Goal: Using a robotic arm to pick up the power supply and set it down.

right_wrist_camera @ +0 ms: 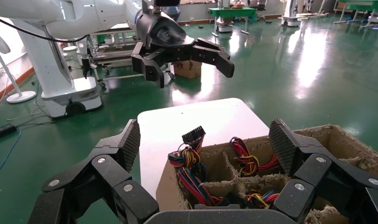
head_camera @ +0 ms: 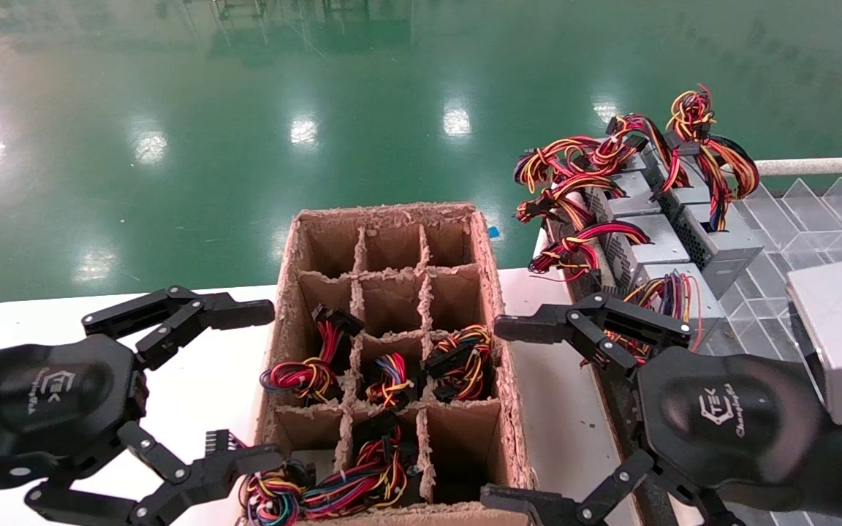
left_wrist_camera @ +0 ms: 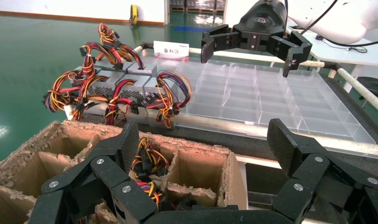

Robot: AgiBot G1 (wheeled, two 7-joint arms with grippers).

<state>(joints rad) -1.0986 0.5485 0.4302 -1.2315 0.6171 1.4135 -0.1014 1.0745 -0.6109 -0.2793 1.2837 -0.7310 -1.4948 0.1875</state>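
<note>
The power supply (head_camera: 691, 310) is a small grey box whose yellow, orange, red and purple wire bundle rises at the near end of a row on the clear tray (head_camera: 794, 219). In the left wrist view the power supply (left_wrist_camera: 148, 84) shows a perforated side, with its purple-blue bundle beside it. My right gripper (head_camera: 498, 413) hangs open between the carton and the tray, just left of that supply and not touching it. My left gripper (head_camera: 271, 386) hangs open at the carton's left side. Both hold nothing. Each wrist view shows its own gripper (left_wrist_camera: 203, 144) (right_wrist_camera: 205, 140) open over the carton.
A worn cardboard carton (head_camera: 501, 307) with divider cells stands on the white table (head_camera: 194, 380); several cells hold coloured wire bundles (head_camera: 304, 372). More grey boxes with red-yellow-black wires (head_camera: 655, 241) fill the tray's far left part. Green floor lies beyond.
</note>
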